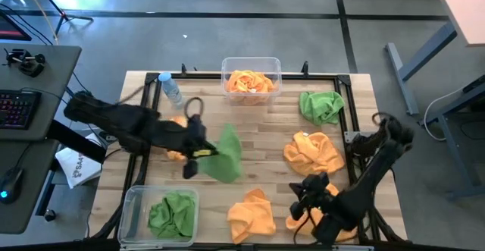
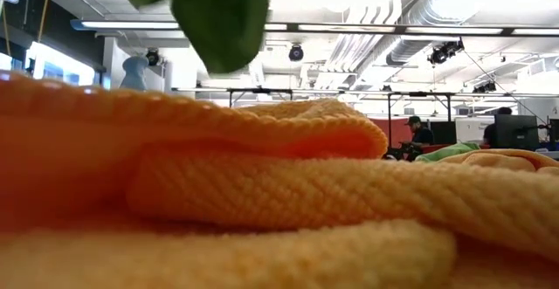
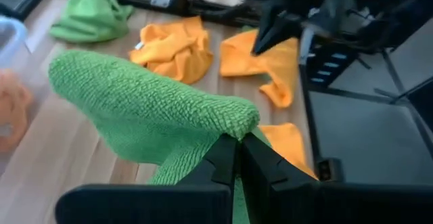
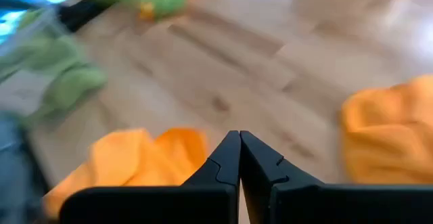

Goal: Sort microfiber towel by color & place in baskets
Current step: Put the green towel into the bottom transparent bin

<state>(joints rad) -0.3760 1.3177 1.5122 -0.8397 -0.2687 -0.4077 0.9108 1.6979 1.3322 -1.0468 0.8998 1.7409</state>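
My left gripper (image 1: 194,152) hangs over the table's left middle, shut on a green microfiber towel (image 1: 227,154) that also shows at the top of the low view (image 2: 218,14). My right gripper (image 1: 305,196) is shut and empty above bare wood (image 4: 239,149) near the front right. Loose towels lie on the table: orange ones (image 1: 251,213) (image 1: 313,151) (image 1: 176,122) and a green one (image 1: 322,107). The far basket (image 1: 251,63) holds orange towels. The near-left basket (image 1: 135,205) holds a green towel (image 1: 173,213). My left gripper pinches a bunched edge of the green towel (image 3: 233,126) between its two fingertips. The fingers slant down from the table's left. The cloth drapes away from the fingers and hangs slack, lifted off the table in the low view.
A small clear water bottle (image 1: 170,88) stands at the far left, beside the far basket. An orange towel (image 2: 262,193) fills the low view's foreground. Bare wood shows in the table's middle (image 1: 265,141). A desk with a keyboard (image 1: 19,107) stands left of the table.
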